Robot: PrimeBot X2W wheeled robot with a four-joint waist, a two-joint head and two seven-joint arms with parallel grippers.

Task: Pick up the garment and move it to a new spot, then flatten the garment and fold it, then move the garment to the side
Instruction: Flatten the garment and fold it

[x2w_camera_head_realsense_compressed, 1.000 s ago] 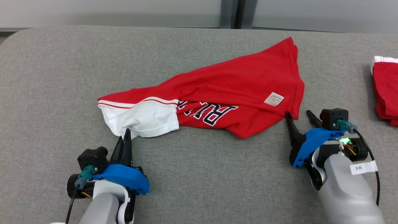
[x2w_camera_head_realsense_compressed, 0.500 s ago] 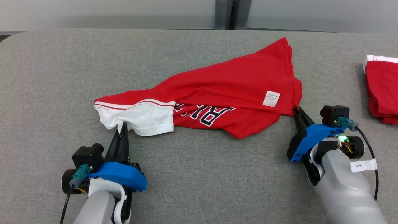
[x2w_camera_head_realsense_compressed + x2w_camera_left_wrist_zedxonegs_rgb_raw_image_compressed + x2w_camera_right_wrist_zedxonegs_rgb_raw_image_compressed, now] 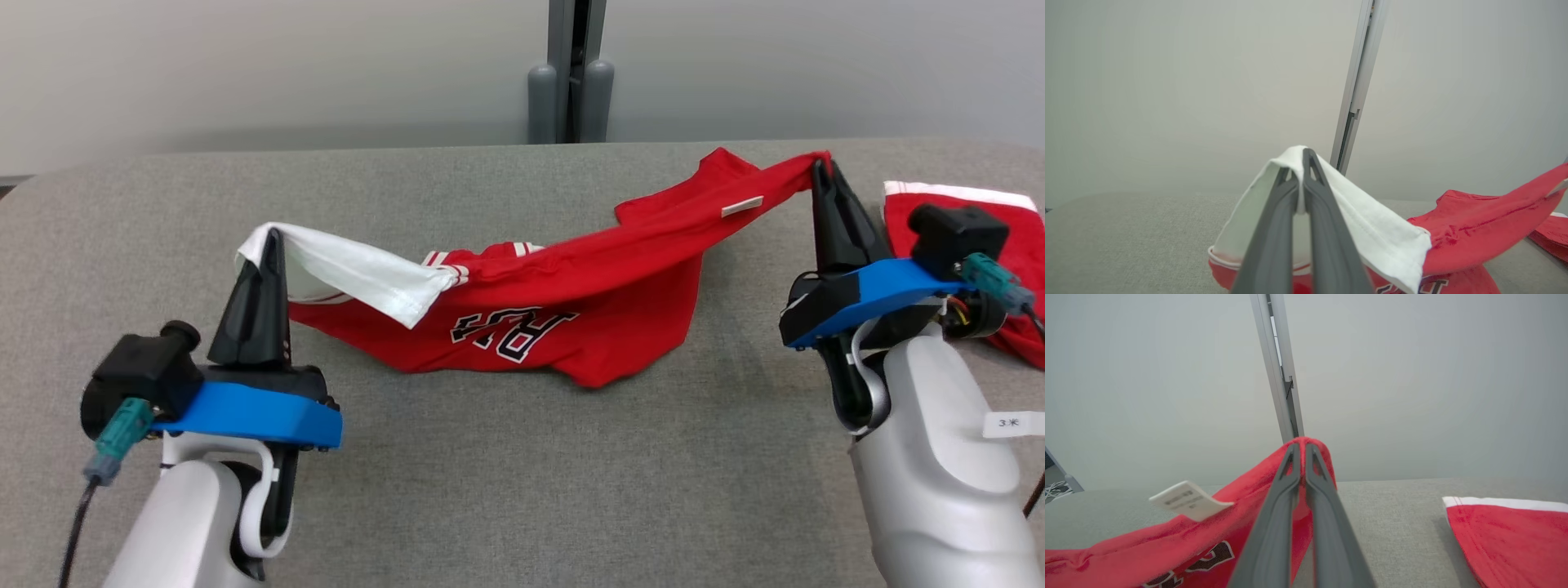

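Your left gripper (image 3: 273, 237) pinches the white sleeve (image 3: 359, 273) of the garment (image 3: 571, 278) and your right gripper (image 3: 820, 167) a red corner, the middle sagging, apparently touching the table (image 3: 490, 474).

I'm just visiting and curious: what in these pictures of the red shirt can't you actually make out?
- Lettering on the shirt: in the head view a fold covers part; both wrist views cut it at the bottom edge.
- Print on the white label: too small in the head view, blurred in the right wrist view.
- Second red garment: head view, cut by the right edge.
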